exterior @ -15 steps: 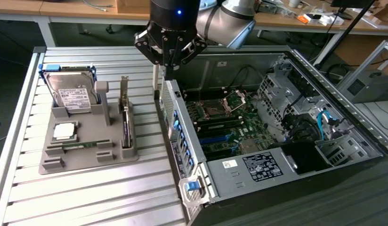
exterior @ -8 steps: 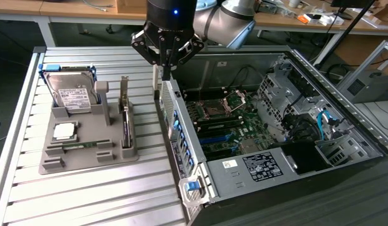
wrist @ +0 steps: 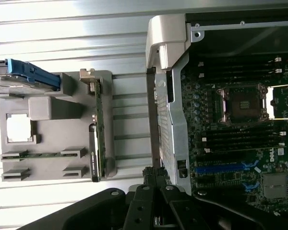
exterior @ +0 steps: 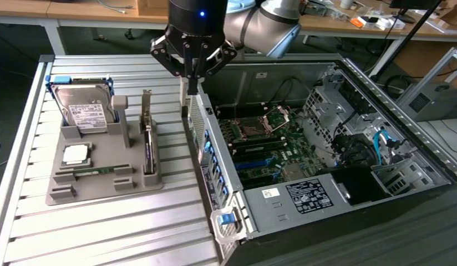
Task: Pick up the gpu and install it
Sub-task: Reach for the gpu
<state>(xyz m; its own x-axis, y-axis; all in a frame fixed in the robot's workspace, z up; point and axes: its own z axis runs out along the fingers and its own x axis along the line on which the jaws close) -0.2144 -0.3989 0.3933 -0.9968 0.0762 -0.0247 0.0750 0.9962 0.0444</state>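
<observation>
arm: pointing straight down over case wall | gripper: clenched, empty | gpu: upright in holder

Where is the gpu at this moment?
In the exterior view the gpu stands on edge in the grey holder, between the hard drive on that view's left and the case on its right.

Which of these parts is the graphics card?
Beside the open computer sits a grey holder on the slatted table. The gpu stands on edge along the holder's side nearest the computer: a thin dark board with a silvery bracket, unlike the boxy hard drive.
</observation>
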